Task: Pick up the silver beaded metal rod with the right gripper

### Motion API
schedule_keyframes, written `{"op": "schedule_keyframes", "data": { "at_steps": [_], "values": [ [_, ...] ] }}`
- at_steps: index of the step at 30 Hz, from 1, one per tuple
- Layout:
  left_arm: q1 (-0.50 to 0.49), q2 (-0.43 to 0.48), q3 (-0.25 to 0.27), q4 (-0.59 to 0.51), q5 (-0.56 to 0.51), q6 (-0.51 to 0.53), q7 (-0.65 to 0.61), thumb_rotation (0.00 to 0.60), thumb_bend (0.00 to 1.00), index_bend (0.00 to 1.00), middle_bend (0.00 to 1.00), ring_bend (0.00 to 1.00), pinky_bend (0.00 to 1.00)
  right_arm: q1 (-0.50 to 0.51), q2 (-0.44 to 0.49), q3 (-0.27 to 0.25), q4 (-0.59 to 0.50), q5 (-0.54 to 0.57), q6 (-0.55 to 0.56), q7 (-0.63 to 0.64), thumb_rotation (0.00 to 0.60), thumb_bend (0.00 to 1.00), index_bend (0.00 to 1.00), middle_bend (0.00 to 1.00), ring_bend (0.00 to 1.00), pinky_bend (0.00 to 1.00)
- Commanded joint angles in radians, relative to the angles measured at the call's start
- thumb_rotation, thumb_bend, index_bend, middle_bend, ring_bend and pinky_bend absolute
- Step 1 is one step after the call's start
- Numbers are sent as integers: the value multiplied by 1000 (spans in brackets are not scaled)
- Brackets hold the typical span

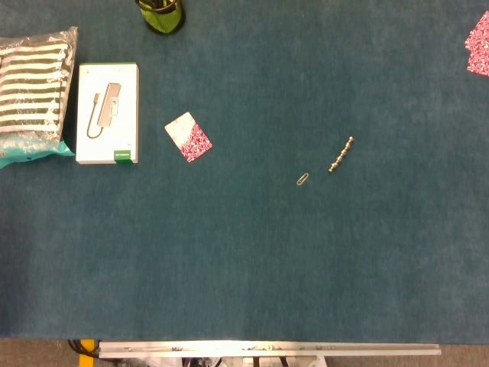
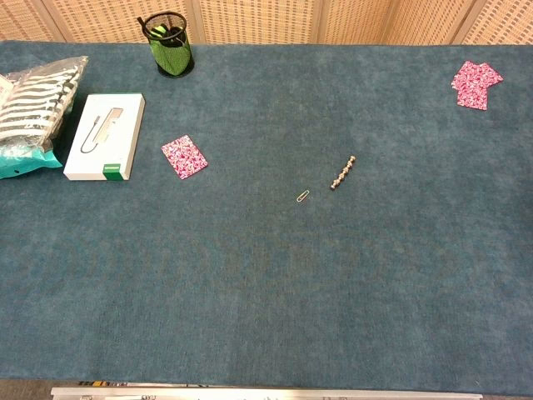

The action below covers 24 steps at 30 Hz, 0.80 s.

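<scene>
While both hands sit out of view, fingers untellable, beaded rod (image 1: pixel 341 154) near paperclip (image 1: pixel 303 180).

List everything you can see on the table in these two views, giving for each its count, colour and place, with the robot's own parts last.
Beaded rod: one, silver, right of centre, lying at a slant.
Paper clip: one, silver, just left of the rod, apart from it.
Patterned card: one, pink and white, left of centre.
Box: one, white with a green tab, far left.
Striped bag: one, black-and-white stripes in clear plastic, at the left edge beside the box.
Mesh cup: one, black with green inside, back left.
Card pile: one, pink patterned, back right.
Table: one, dark teal cloth surface.
Hands: neither in view.
</scene>
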Motion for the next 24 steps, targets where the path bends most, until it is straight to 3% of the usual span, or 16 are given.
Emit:
{"op": "schedule_keyframes", "data": {
  "at_steps": [1, 12, 18, 20, 24],
  "values": [
    [2, -2, 2, 3, 2, 2, -2, 600, 256, 0, 5, 0, 0, 4, 7, -7, -4, -10, -11, 17, 600, 67, 370, 364, 229, 338],
    [16, -10, 7, 17, 16, 25, -24, 600, 257, 0, 6, 0, 0, 39, 21, -20, 15, -130, -15, 69, 600, 68, 370, 381, 260, 341],
    [18, -9, 5, 15, 20, 30, -29, 600, 257, 0, 7, 0, 0, 99, 35, -13, 2, -200, -59, 32, 600, 72, 370, 410, 314, 419],
    [20, -11, 5, 16, 19, 31, -30, 600, 257, 0, 8, 0, 0, 126, 36, -4, -6, -217, -83, 4, 600, 73, 370, 444, 382, 474],
    [22, -14, 6, 17, 15, 29, -32, 600, 257, 0, 8, 0, 0, 186, 35, 13, -22, -218, -161, -44, 600, 72, 370, 573, 577, 702]
  ]
}}
